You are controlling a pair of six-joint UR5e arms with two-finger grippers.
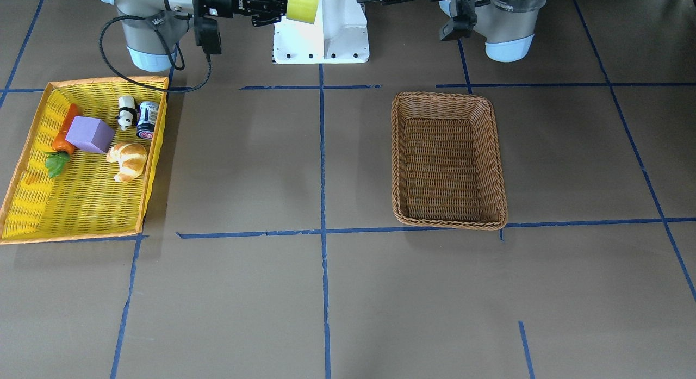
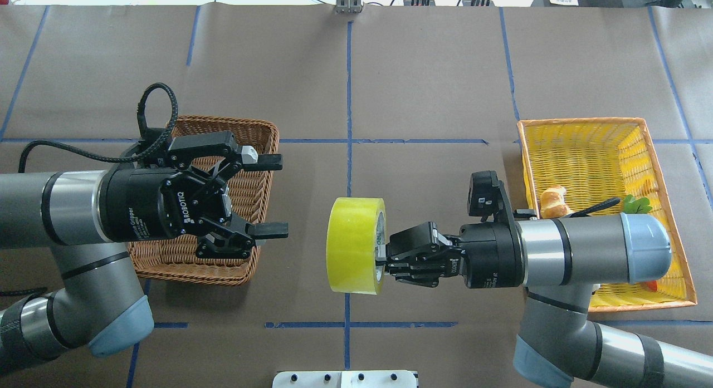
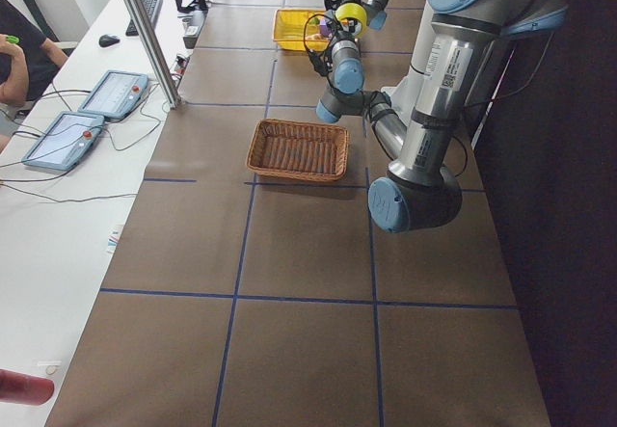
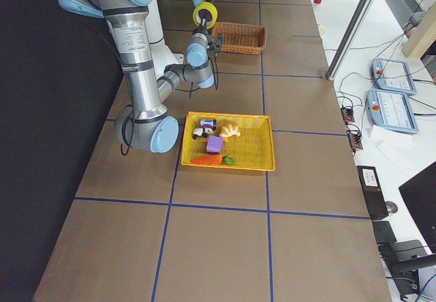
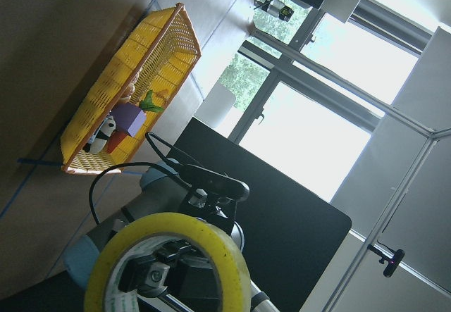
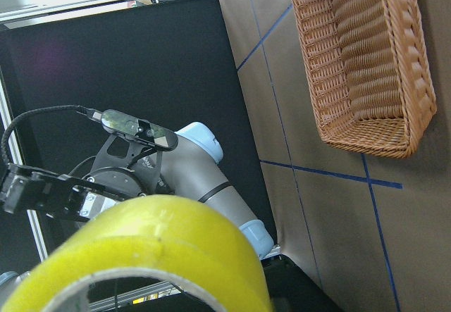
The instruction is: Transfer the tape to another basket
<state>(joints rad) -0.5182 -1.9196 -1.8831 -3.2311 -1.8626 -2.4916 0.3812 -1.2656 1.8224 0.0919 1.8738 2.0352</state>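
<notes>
Two-arm workcell, described from the robot's side outward. Nearest, the white base plate (image 2: 345, 379) sits at the edge of the table (image 2: 423, 70), between the two arms. Just beyond it the right gripper (image 2: 384, 259) reaches toward the table's middle with its jaws clamped on the edge of the tape (image 2: 356, 245). The roll hangs clear of the surface, standing on edge with its core axis horizontal and one face turned to the left gripper (image 2: 280, 196). The left gripper, jaws spread wide, faces the roll from the other side, and a clear gap separates its fingertips from the tape (the left wrist view looks through the core at the right gripper behind it). The tape is over the central blue line (image 2: 348, 98), between the two containers and inside neither. Under and beyond the left gripper lies the basket (image 2: 223, 123), brown wicker, flat on the table. Well apart on the robot's right, the yellow tray (image 1: 103, 82) holds a croissant (image 1: 129, 160), a purple block (image 1: 89, 134), a carrot (image 1: 62, 141), a panda figure (image 1: 126, 112) and a small can (image 1: 147, 119). All five are grouped at the end nearer the robot.
</notes>
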